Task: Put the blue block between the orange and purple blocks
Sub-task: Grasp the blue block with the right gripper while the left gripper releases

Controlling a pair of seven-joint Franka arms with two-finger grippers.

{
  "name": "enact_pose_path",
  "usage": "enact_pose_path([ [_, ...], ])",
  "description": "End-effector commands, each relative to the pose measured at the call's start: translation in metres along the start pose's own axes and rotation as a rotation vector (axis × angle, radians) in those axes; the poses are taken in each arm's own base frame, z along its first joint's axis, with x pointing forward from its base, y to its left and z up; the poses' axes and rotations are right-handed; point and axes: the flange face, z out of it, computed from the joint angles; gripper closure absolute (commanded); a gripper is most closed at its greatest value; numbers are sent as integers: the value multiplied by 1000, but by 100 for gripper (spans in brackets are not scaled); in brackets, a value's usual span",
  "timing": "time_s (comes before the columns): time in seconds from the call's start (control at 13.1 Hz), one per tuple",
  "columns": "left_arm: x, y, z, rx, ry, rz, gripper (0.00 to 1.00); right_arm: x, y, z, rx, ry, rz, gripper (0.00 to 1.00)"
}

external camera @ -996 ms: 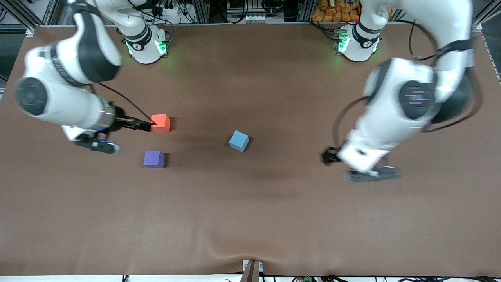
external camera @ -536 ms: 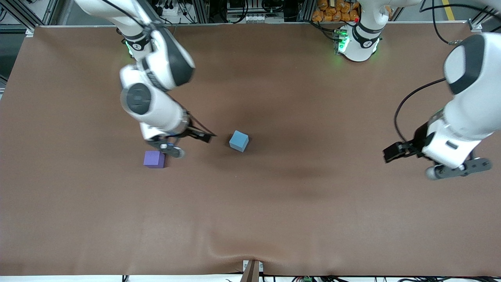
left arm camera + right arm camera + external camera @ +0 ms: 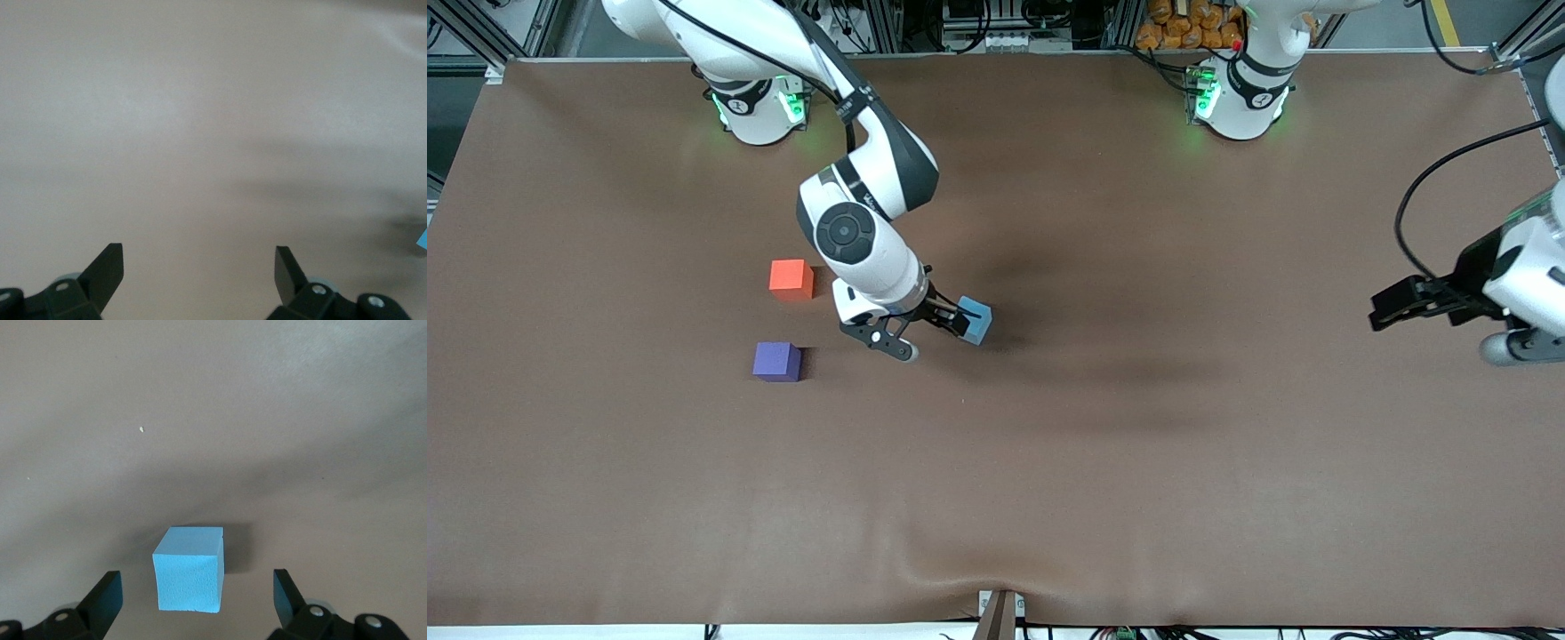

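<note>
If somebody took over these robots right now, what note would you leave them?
Right gripper: open, over the blue block, fingers either side of it, nothing held.
Left gripper: open and empty, waiting at the left arm's end of the table.
Orange block and purple block: toward the right arm's end, purple nearer the front camera, a gap between them.
Done: right gripper lined up on the blue block.
Left: grasp it, carry it, set it in that gap.
</note>
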Motion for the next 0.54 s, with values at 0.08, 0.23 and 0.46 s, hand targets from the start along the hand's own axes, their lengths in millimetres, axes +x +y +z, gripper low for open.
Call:
enact_pose_path([
  [0.08, -17, -12, -13, 12, -18, 1, 0, -11, -17, 15, -1, 0, -12, 0],
  [0.23, -20, -23, -14, 14, -24, -16, 0, -24, -26, 38, 7, 11, -16, 0],
  [0.46, -23, -37, -17, 6, -24, -35, 0, -32, -26, 58, -28, 16, -32, 0],
])
